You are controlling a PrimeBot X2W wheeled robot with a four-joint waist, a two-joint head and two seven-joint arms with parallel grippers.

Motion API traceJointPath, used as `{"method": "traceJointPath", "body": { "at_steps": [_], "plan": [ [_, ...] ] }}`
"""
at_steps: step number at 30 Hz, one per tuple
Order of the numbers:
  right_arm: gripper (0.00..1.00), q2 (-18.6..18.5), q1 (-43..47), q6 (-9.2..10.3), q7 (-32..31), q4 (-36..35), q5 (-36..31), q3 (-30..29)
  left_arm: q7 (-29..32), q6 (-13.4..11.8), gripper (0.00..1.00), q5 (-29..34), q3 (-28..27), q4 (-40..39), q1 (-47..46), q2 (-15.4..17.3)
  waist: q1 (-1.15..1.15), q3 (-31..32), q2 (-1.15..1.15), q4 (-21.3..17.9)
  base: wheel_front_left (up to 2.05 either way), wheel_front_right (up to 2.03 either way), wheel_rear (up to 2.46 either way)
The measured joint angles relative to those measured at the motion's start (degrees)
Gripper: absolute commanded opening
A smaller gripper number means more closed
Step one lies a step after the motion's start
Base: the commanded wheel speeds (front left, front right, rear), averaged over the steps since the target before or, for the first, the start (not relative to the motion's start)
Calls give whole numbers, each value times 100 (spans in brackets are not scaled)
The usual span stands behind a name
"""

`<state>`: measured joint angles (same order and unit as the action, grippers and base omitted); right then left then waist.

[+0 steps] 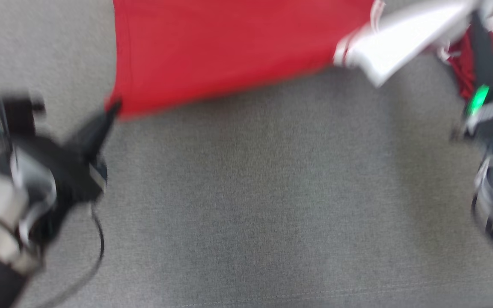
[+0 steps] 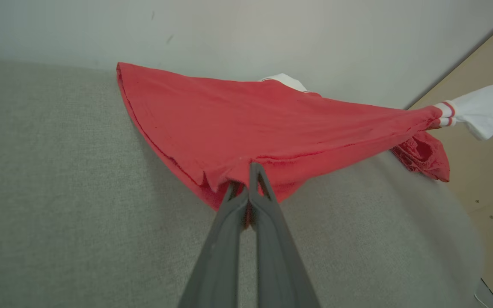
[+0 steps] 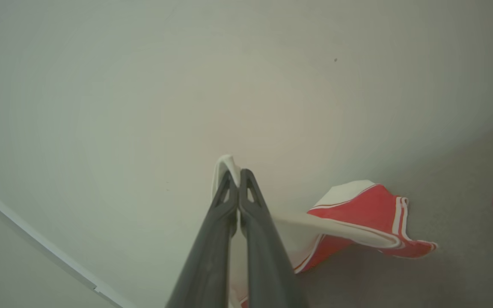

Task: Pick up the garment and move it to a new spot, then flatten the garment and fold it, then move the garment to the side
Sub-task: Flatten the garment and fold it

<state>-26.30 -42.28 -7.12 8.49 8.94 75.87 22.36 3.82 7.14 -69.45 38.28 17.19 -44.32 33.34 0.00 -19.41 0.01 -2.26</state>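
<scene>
The left gripper [image 2: 246,179] has its two dark fingers clenched on the hem of the red garment [image 2: 272,124], at a lower corner. From there the cloth runs taut across to the other arm, held above a grey woven surface [image 2: 58,205] that spreads wide beneath it and carries its shadow. The head view is smeared with blur, though the same grey weave covers its whole lower part. Behind the surface stands a plain pale wall [image 2: 272,30]. Further right, past the surface's curved edge, stands a light wooden panel [image 2: 486,205]. There a white sleeve [image 2: 482,107] with red stripes is pulled outward. The right gripper [image 3: 237,174] is pinched tight on white fabric, with the pale wall behind it and a thin light strip [image 3: 37,244] crossing the lower left corner.
</scene>
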Motion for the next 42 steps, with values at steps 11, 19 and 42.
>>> {"method": "traceJointPath", "body": {
  "at_steps": [11, 19, 42],
  "plan": [
    [0, -648, 2282, 0, 321, -878, 85, 350, -1076, 0, 0, -40, 157, -257, 1797, 125, -2, 657, -2, -15, 0, 0, 0],
    [0, -886, 2975, 0, 379, -1058, -7, 753, -1737, 0, 0, 301, 180, -198, 2484, 74, -1, 905, -1, -45, 0, 0, 0],
    [0, -1594, 4432, -1, 480, -1087, 86, 1260, -1809, -414, 0, 954, -327, -349, 4133, -445, 0, 1533, -2, -81, 0, 0, 0]
  ]
}}
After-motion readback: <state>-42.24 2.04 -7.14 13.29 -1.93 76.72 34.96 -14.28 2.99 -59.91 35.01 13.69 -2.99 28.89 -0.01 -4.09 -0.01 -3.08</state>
